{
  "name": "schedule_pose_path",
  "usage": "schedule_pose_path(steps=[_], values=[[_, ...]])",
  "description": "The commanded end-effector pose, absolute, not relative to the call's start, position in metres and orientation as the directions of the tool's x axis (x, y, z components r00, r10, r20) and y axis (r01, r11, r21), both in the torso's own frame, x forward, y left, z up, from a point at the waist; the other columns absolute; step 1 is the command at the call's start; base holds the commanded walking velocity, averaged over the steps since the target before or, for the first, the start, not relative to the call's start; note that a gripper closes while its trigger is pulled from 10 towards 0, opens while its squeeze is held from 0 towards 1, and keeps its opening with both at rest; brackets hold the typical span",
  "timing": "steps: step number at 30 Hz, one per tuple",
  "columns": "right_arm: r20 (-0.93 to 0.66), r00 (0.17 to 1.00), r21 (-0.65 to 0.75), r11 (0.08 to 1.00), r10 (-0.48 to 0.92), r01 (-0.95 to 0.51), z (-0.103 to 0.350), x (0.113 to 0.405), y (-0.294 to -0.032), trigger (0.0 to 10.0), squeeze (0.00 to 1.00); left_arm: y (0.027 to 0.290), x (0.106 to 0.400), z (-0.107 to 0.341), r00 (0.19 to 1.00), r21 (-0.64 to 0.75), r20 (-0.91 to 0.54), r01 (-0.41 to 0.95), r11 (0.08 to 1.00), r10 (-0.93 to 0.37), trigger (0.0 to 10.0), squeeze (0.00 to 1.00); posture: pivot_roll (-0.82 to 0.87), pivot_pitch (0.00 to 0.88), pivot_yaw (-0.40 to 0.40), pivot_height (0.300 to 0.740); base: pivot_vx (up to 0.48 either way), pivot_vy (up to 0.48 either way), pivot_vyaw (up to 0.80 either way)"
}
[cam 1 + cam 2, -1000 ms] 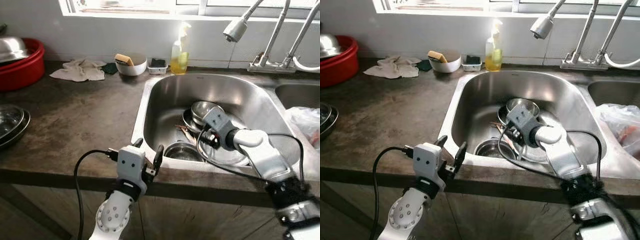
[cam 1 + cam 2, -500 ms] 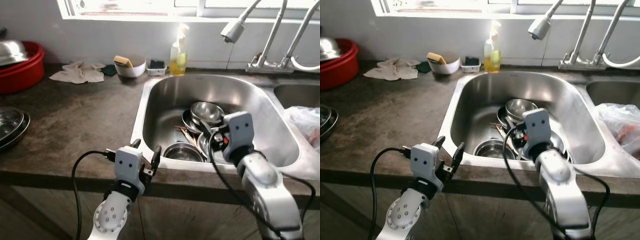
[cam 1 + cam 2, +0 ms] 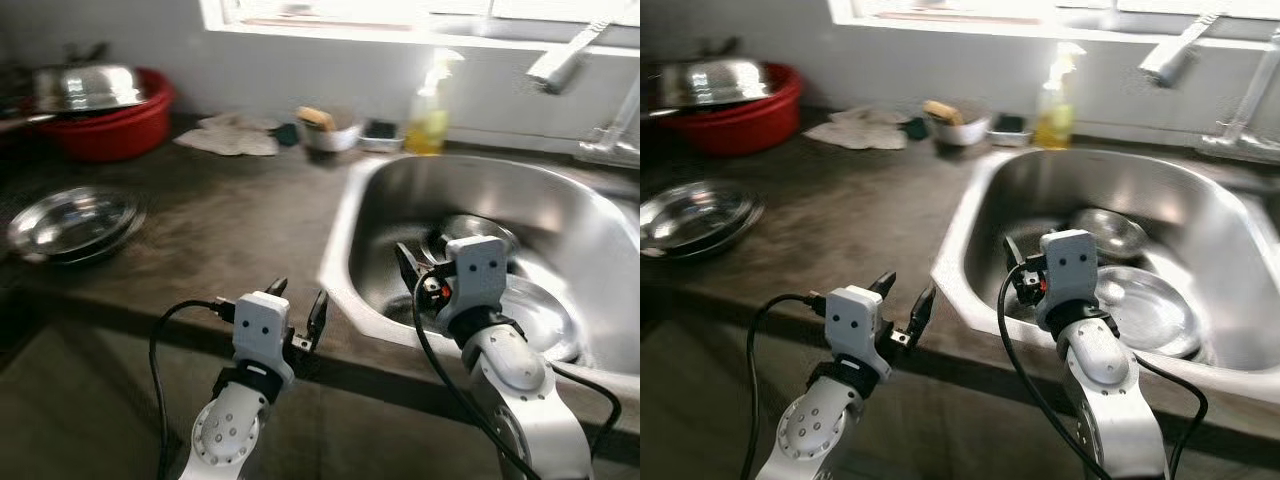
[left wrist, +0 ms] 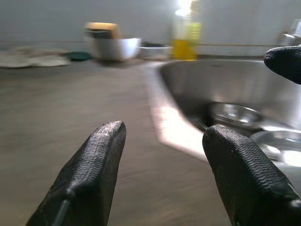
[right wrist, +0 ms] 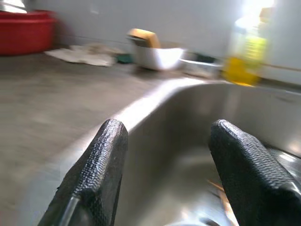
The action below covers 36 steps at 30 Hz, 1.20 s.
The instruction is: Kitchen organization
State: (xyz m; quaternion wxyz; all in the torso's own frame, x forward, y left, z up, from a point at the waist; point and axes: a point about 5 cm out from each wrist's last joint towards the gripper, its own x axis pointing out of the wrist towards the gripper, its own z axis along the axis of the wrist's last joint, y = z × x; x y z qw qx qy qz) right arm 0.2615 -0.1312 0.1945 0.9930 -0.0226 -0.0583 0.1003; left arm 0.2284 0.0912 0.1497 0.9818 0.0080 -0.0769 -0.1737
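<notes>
Steel sink (image 3: 360,205), round dishes inside; both grippers' ribbed fingers apart.

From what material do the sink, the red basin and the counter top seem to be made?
The sink: it looks like stainless steel with a brushed finish, as its walls give grey, soft reflections of the window light. The red basin: probably plastic, judging by its even, slightly glossy colour. The counter top: dark, matte and mottled, perhaps stone or concrete; the blur leaves this open.

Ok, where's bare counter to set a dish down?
The widest bare patch of counter lies between the stacked steel plates and the sink rim, in front of the rag and white bowl. The sink basin is crowded with dishes.
</notes>
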Motion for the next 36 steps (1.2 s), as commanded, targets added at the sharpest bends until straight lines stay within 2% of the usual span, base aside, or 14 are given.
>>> schedule_pose_path(steps=[1,8,13,23,31,36], values=[[0.135,0.969,-0.045,0.978,0.206,-0.202,0.200,0.263,-0.128,10.0,0.00,0.094,0.228,0.147,0.930,0.044,0.137,0.338,0.940,-0.341,10.0,0.00,0.09,0.059,-0.021,0.740,0.000,0.000,0.80],[0.154,0.968,-0.035,0.981,0.196,-0.193,0.204,0.267,-0.127,10.0,0.00,0.094,0.230,0.148,0.930,0.045,0.140,0.337,0.940,-0.340,10.0,0.00,0.09,0.051,-0.020,0.740,0.000,0.000,0.80],[0.161,0.969,-0.013,0.982,0.188,-0.188,0.207,0.269,-0.127,10.0,0.00,0.094,0.231,0.148,0.928,0.045,0.139,0.341,0.939,-0.344,10.0,0.00,0.09,0.048,-0.019,0.740,0.000,0.461,0.80],[0.166,0.973,0.025,0.986,0.160,-0.167,0.210,0.274,-0.131,10.0,0.00,0.094,0.231,0.149,0.929,0.054,0.147,0.334,0.941,-0.338,10.0,0.00,0.09,0.061,-0.018,0.740,0.000,0.000,0.00],[0.178,0.963,-0.002,0.978,0.204,-0.207,0.216,0.281,-0.131,10.0,0.00,0.094,0.230,0.147,0.933,0.053,0.139,0.329,0.943,-0.333,10.0,0.00,0.09,0.067,-0.024,0.740,0.000,0.000,0.00],[0.174,0.960,-0.032,0.975,0.221,-0.219,0.217,0.284,-0.130,10.0,0.00,0.096,0.229,0.146,0.938,0.046,0.131,0.318,0.947,-0.322,10.0,0.00,0.09,0.069,-0.028,0.740,0.000,0.000,0.80]])
